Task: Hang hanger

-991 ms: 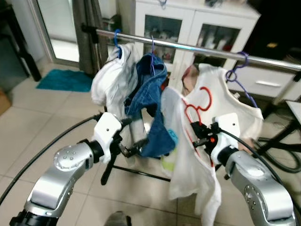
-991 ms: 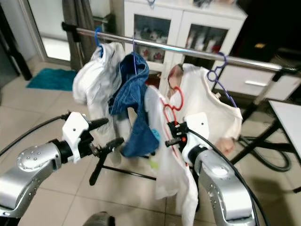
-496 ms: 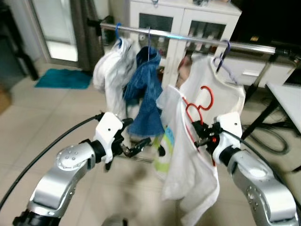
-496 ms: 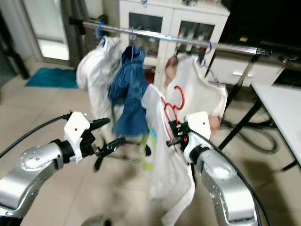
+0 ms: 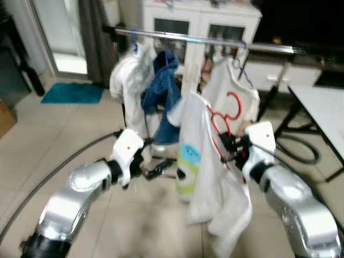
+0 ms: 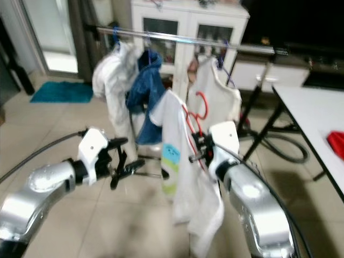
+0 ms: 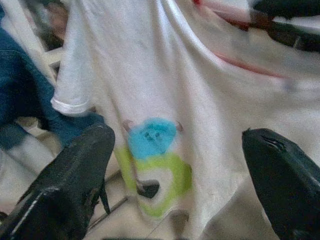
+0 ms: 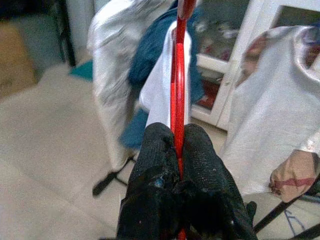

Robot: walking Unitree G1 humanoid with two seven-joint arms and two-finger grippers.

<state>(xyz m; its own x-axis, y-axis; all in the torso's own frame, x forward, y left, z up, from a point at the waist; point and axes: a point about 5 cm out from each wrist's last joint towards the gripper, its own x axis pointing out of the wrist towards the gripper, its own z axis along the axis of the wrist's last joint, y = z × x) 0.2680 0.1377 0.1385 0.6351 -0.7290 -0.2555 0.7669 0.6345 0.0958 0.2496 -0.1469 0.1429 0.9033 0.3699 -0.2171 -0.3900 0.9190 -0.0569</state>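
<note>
A red hanger [image 5: 230, 109] carries a white T-shirt [image 5: 198, 161] with a blue and green print. My right gripper [image 5: 231, 148] is shut on the hanger's lower wire, and in the right wrist view its fingertips [image 8: 159, 145] pinch the red hanger [image 8: 177, 75]. The hanger's hook is well below and in front of the metal rail [image 5: 215, 38]. My left gripper [image 5: 161, 170] is open beside the shirt's left edge, touching nothing. Seen from the left wrist, the two fingers [image 7: 75, 185] stand wide apart, with the printed shirt [image 7: 165, 125] beyond them.
On the rail hang a white garment [image 5: 129, 80], a blue denim piece [image 5: 164, 91] and a white shirt on a purple hanger [image 5: 236, 80]. A white cabinet [image 5: 199, 16] stands behind. A white table [image 5: 322, 107] is at the right, a black hose [image 5: 301, 155] on the floor, a teal mat [image 5: 72, 92] at the left.
The whole picture has shifted: the rack now looks smaller and farther off. The held shirt has turned so its print faces me. Both grippers keep their states.
</note>
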